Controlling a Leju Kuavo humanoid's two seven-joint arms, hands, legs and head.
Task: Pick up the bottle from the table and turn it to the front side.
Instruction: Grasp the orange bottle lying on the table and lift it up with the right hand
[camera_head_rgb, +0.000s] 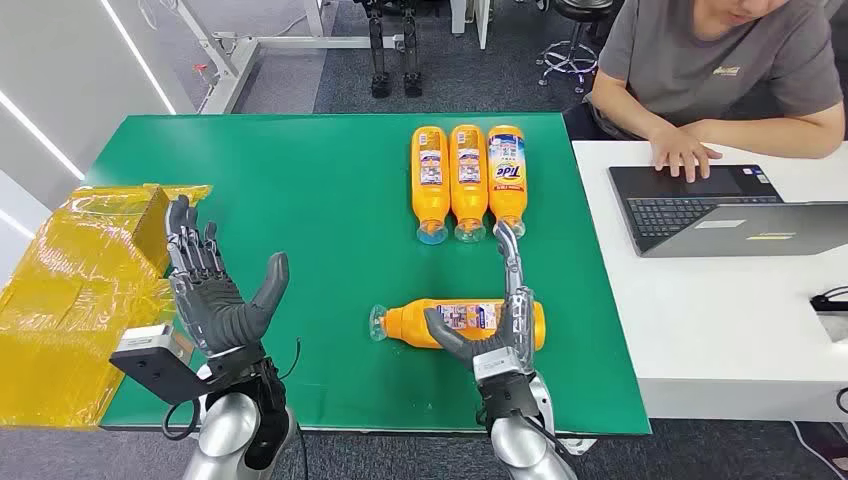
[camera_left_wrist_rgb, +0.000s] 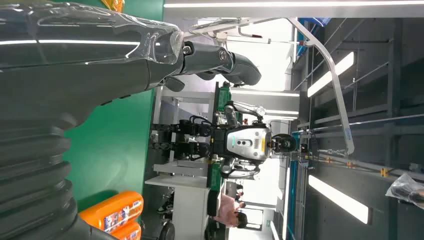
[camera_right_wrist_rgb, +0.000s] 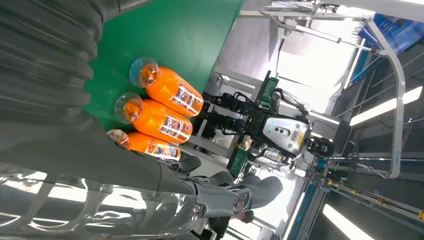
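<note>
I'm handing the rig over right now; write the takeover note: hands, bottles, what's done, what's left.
Left hand: raised over the green table, fingers apart, holding nothing.
Right hand: open above the orange detergent bottle lying on its side near the table's front edge.
Three more orange bottles lie in a row farther back; a person sits at the laptop on the white table.
Done: nothing yet. Left: reach to the bottle, lift it, turn it front side up.

Three orange bottles (camera_right_wrist_rgb: 162, 120) side by side on the green table (camera_right_wrist_rgb: 185, 35), the robot hand (camera_right_wrist_rgb: 150, 200) alongside, fingers extended.
</note>
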